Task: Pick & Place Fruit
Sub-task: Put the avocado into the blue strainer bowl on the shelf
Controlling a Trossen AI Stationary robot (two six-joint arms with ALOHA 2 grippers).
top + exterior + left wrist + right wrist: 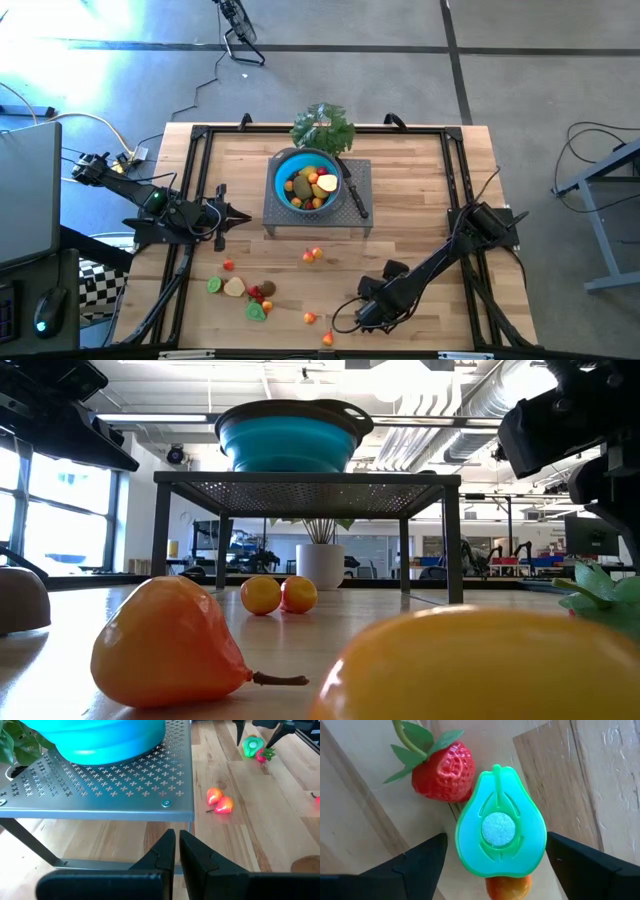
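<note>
Hovering right gripper [492,865]: fingers spread wide on either side of a green pear half [500,836] lying flat on the table, not touching it; it sits at the table's front edge.
Left gripper [177,851]: fingers pressed together, holding nothing, raised beside the left side of the metal stand [115,787].
Strawberry [442,770]: touching the pear half, green leaves attached.
Orange fruit [507,887]: peeks out from under the pear half's wide end.
Blue bowl [279,170]: on the stand at the table's middle back, holding several fruits [312,185].
2 small red-orange fruits [313,255]: side by side on the wood just in front of the stand.
Front-left cluster [243,291]: green, cream, brown and red pieces close together.
Leafy bunch [323,127]: behind the bowl.
Knife [355,195]: on the stand, right of the bowl.
</note>
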